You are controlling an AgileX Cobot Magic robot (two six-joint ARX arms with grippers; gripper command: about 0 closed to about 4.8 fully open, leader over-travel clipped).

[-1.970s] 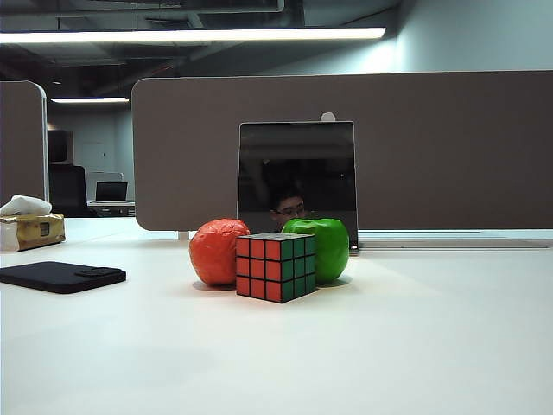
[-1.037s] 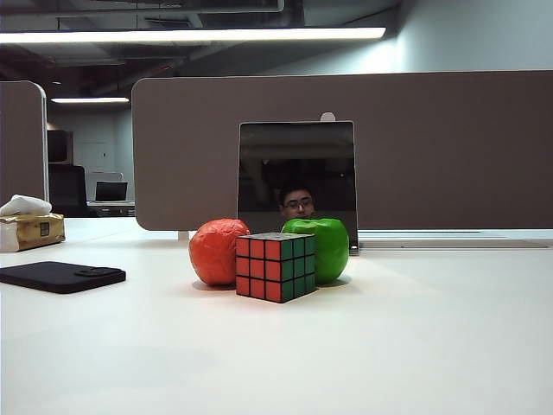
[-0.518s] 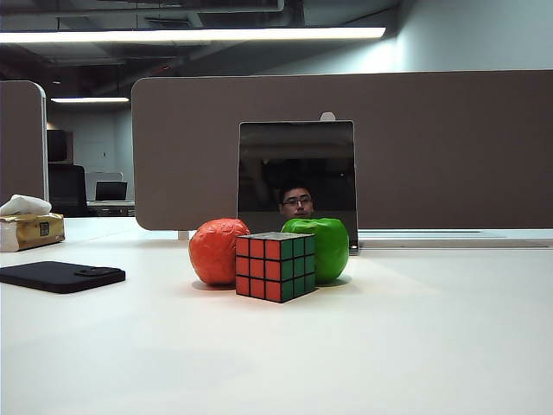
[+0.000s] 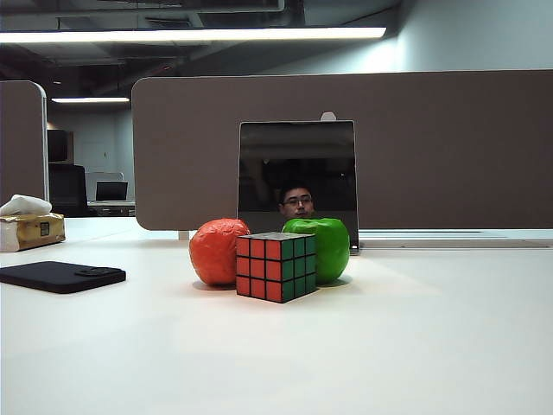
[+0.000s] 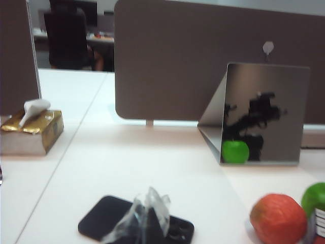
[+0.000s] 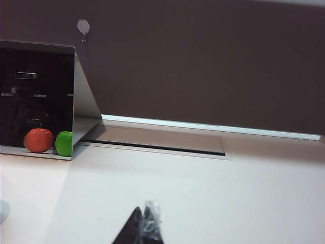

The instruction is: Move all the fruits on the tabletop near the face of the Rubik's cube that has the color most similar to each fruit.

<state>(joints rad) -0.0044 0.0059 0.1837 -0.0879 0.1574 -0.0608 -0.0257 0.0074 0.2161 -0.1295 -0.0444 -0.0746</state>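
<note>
Two fruits, the orange-red ball (image 4: 218,251) at ten o'clock and the green apple (image 4: 320,247) at two o'clock, touch the Rubik's cube (image 4: 276,265), so the closed-looking left gripper (image 5: 146,222) or right gripper (image 6: 143,227), both held well clear, could nudge them apart.

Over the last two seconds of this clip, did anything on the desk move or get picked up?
Nothing on the desk moved. Only the person's reflection in the dark panel shifted. The orange-red ball, green apple and Rubik's cube sit as before, nothing was gripped, and neither the left pincer nor the right pincer shows in the exterior view.
</note>
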